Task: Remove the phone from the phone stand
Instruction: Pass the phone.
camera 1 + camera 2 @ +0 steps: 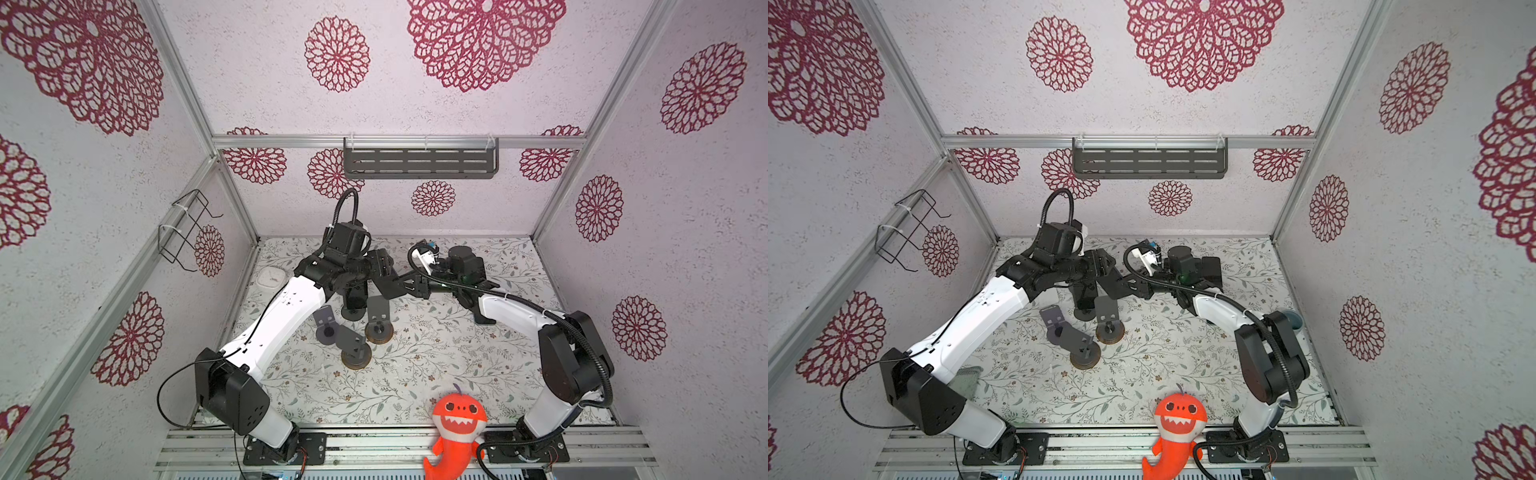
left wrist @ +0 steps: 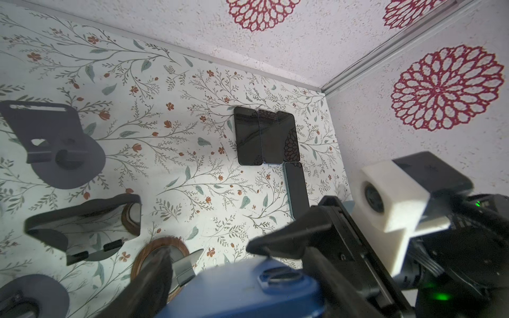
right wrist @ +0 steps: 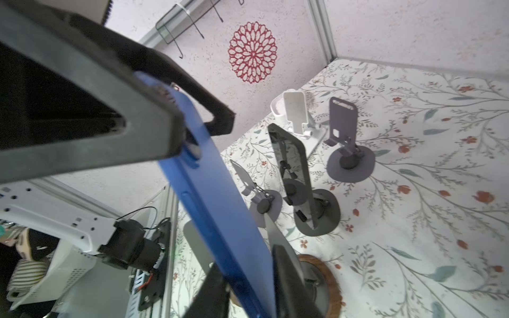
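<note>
Phone (image 3: 217, 220), one blue; dark phones (image 2: 248, 137), five

- Pale, rough-textured walls (image 1: 374, 104) on three sides, and big crimson flower medallions (image 1: 336, 54) are scattered all over them.
- Aluminium frame bars (image 1: 291, 142) run along every corner and across the back wall.
- On that back bar hangs a dark slotted shelf (image 1: 419, 164).
- Over on the side wall, a black wire rack (image 1: 187, 232) is tied on with white zip ties.
- Down below, the floor covering (image 1: 436, 365) is white with leafy sprigs and small rust-red blossoms.
- At the near edge sit silver slotted rails (image 1: 395, 446).
- Lighting is soft and even, with only faint shadows.
</note>
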### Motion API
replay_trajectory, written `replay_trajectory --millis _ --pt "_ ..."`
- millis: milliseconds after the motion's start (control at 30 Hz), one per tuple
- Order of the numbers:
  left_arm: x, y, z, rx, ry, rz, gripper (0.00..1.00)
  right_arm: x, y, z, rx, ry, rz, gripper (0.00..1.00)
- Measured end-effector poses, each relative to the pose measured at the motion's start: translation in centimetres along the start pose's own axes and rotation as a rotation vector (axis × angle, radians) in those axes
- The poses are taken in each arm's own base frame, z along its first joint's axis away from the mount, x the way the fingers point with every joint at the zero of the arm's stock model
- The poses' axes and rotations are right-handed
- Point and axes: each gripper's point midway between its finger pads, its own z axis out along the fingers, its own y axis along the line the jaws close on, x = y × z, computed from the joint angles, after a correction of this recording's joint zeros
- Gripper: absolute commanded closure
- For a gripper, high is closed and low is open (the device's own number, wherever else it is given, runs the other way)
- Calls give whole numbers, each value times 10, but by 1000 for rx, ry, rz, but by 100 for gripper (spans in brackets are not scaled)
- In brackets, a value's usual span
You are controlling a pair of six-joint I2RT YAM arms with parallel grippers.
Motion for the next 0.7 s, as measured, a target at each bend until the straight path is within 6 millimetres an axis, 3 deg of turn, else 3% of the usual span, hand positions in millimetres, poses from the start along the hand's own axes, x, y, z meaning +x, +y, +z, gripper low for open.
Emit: replay_trajectory --millis 100,233,367,500,700 --pt "-7 7 2 -15 -17 -10 32 -2 13 6 -36 -5 -18 100" --pt "-9 5 2 -7 -27 -9 29 -5 12 5 -38 -14 -15 100" --pt "-11 0 4 35 -44 -16 2 -6 10 4 -31 -18 5 100" --pt "-9 -4 -3 120 -73 -11 2 -6 7 1 -24 -18 42 100" --pt "-20 -3 -37 306 -195 -31 3 -11 -6 -15 9 -27 136 100"
